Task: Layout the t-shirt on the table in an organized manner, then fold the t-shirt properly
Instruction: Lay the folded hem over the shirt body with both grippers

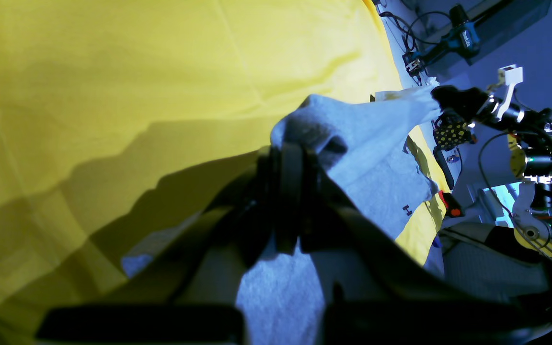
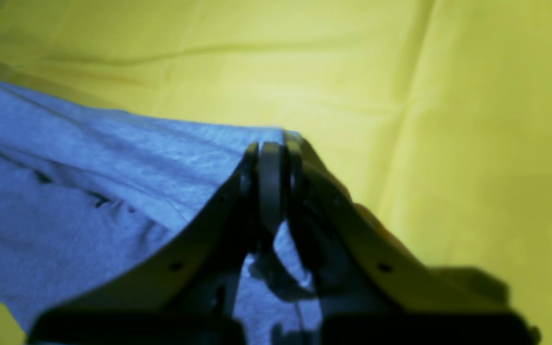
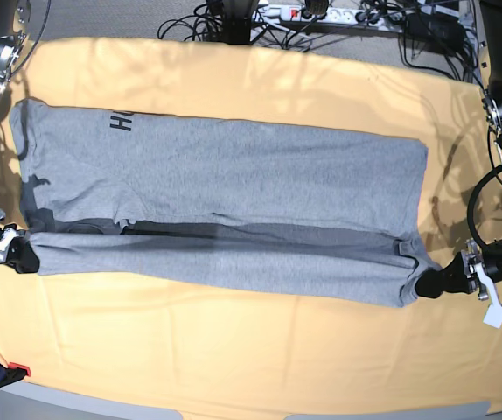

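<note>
Both arms end in black grippers, the left gripper (image 3: pixel 428 285) and right gripper (image 3: pixel 22 258), with white brackets and black cables behind them.

the t-shirt (image 3: pixel 225 175) lies spread lengthwise across the middle of the table (image 3: pixel 251 367), its near long edge folded up over itself. the right gripper (image 3: pixel 19 255) sits at that strip's left end in the base view, the left gripper (image 3: pixel 428 284) at its right end.
</note>
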Robot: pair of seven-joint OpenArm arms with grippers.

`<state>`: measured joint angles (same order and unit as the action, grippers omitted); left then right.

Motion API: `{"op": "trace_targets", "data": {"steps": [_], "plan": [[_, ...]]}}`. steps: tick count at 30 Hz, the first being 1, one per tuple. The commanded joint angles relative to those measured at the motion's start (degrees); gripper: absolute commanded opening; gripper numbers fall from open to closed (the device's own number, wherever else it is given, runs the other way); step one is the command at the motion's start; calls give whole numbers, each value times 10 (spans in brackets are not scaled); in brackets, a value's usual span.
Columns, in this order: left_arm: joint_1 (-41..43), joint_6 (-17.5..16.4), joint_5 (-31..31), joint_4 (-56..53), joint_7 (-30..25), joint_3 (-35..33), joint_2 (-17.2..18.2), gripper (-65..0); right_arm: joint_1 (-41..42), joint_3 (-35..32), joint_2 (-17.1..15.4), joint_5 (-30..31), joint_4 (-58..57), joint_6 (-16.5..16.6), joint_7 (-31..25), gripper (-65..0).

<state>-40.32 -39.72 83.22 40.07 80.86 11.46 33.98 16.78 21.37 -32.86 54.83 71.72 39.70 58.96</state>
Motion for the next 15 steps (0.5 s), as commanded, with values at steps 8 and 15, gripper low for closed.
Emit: {"op": "trace_targets", "data": {"steps": [8, 15], "plan": [[-7, -3, 18, 14, -9, -14, 11, -650, -1, -5, -13, 7, 10, 3, -12, -650], [57, -3, 18, 49, -9, -69, 17, -650, -20, -5, -12, 6, 10, 3, 3, -650]]}}
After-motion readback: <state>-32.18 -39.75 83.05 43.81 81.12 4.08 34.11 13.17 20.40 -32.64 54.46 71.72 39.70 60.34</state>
